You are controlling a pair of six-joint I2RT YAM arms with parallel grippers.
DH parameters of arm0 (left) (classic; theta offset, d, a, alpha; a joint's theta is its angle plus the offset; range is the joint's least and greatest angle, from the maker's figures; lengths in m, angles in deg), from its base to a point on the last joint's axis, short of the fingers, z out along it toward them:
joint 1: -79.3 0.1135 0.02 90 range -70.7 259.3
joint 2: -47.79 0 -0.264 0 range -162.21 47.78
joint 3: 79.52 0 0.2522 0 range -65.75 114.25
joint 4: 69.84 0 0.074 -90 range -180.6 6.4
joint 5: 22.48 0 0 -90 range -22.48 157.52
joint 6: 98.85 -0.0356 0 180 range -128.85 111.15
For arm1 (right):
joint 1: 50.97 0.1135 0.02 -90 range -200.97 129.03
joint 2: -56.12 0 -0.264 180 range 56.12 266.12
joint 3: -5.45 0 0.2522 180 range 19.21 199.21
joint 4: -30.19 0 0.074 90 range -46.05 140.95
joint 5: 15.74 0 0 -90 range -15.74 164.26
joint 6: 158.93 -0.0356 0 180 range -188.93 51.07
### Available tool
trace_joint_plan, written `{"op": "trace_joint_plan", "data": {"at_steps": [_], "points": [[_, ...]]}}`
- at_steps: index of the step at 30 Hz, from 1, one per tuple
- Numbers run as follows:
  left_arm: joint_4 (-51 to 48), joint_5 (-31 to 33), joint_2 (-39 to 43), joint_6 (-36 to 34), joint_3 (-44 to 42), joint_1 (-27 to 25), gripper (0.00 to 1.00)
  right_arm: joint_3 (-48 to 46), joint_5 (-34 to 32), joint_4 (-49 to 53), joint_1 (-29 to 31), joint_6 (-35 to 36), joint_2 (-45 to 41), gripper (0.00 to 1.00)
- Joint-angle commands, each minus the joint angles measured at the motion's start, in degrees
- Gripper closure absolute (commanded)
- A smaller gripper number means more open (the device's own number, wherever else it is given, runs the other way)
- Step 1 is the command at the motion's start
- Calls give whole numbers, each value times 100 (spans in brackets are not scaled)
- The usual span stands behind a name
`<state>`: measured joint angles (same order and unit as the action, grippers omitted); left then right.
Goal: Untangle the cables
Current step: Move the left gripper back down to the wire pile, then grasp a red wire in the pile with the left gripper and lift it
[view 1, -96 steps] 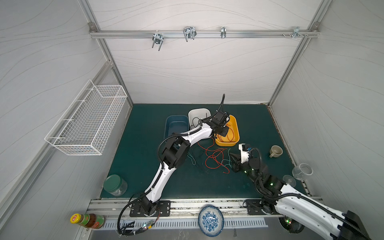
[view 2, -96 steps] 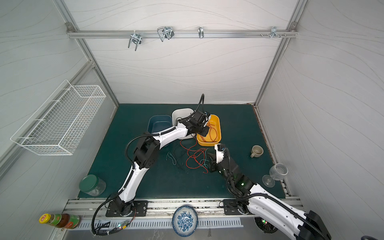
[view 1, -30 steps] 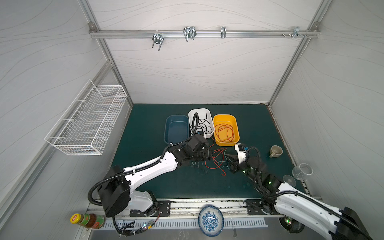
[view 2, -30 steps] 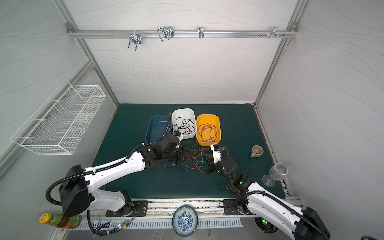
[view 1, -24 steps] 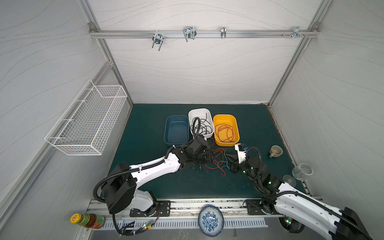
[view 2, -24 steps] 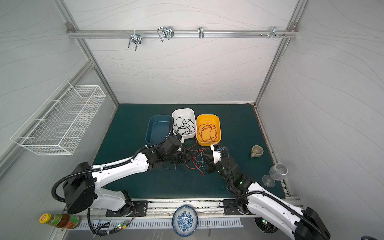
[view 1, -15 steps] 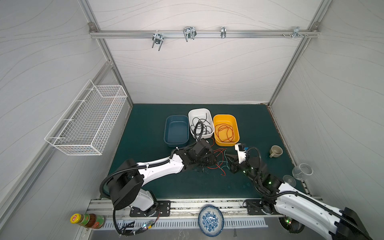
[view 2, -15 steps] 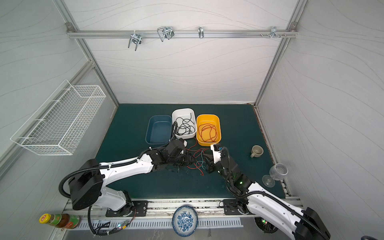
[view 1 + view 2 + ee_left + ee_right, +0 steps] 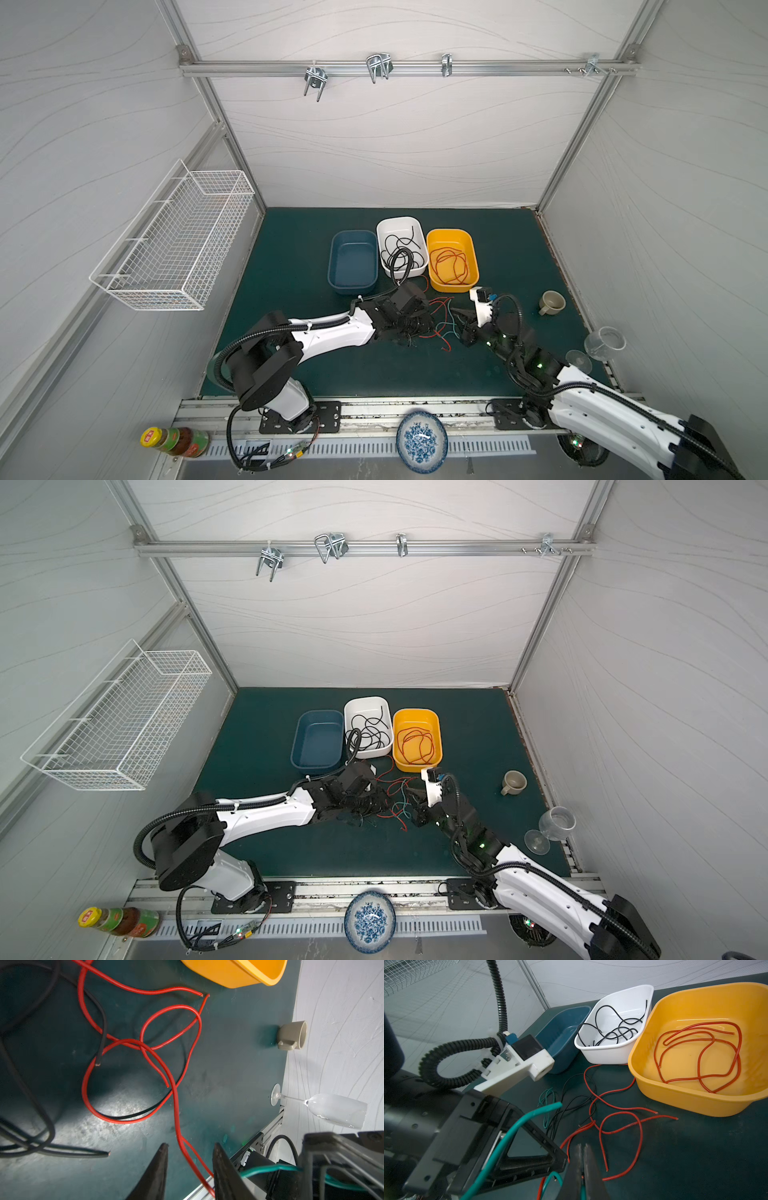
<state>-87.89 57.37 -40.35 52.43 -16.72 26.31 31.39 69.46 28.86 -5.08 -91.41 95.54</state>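
A tangle of red, black and teal-green cables [image 9: 441,321] [image 9: 395,801] lies on the green mat in front of the bins. My left gripper [image 9: 190,1144] [image 9: 429,326] is low over the tangle. Its jaws stand apart, and a red cable [image 9: 176,1105] runs between them without being pinched. Black cable [image 9: 27,1093] loops beside it. Facing it from the right is my right gripper [image 9: 582,1145] [image 9: 459,318], shut with a teal-green cable [image 9: 517,1126] caught between the fingers. That cable arches over the left gripper's frame. Red strands [image 9: 618,1113] lie just ahead.
Three bins stand behind the tangle: a blue one [image 9: 352,259], a white one [image 9: 399,222] holding black cable, and a yellow one [image 9: 451,235] holding red cable. A beige cup [image 9: 552,302] and a glass [image 9: 602,343] are at the right edge. A wire basket [image 9: 178,237] hangs on the left wall.
The left arm came down from the yellow bin to the tangle, then slid right toward the right gripper, its jaws narrowing slightly. The right arm has stayed put, shut.
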Motion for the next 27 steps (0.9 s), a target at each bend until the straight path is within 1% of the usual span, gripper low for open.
{"op": "trace_joint_plan", "data": {"at_steps": [1,7,10,15,17,23,27], "points": [[286,-14,-148,141,43,-29,66,-6,31,-170,-26,77,-40,100],[343,11,-233,186,40,-27,76,-5,23,-152,-22,77,-65,100],[289,68,-174,165,25,-29,82,2,11,-126,-26,77,-83,100],[-4,221,99,-22,86,30,93,21,-67,-33,-21,68,-110,100],[-217,304,326,-143,97,103,99,21,-133,18,-27,55,-134,100],[-949,497,1255,-524,40,443,100,42,-351,180,-34,27,-209,100],[-1619,569,1972,-899,76,681,100,47,-413,215,-30,8,-182,100]]}}
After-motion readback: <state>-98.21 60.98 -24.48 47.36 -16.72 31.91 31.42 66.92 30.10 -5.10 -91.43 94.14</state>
